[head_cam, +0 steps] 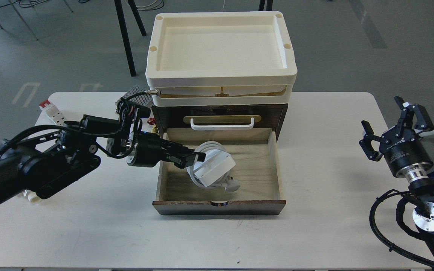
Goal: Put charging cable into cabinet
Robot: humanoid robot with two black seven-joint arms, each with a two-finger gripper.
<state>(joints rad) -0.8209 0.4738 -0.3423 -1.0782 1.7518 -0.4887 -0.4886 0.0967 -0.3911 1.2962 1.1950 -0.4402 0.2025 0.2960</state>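
Over the pulled-out pale-wood drawer (256,165) of the cabinet (220,113), the left claw (190,157) reaches in from the left and is clenched on the near-left edge of the charging cable (212,168), whose white square power brick sits tilted inside the drawer with its cord looped beneath and behind it and a plug end lying toward the drawer front. Whether the brick already rests on the drawer floor or hangs slightly above it cannot be told from this view. The brick looks rigid, smooth and moderately dense for its size, so a pinch across its flat faces or an edge seems the soundest hold; its glossy shell may slip under a light grip. The cord is soft and springy, likely to uncoil or snag on the drawer wall, and makes a poor handle. The right claw (390,126) hovers well apart at the right end of the tabletop (315,233), its fingers spread and empty. Cream trays (220,81) stack above the cabinet.
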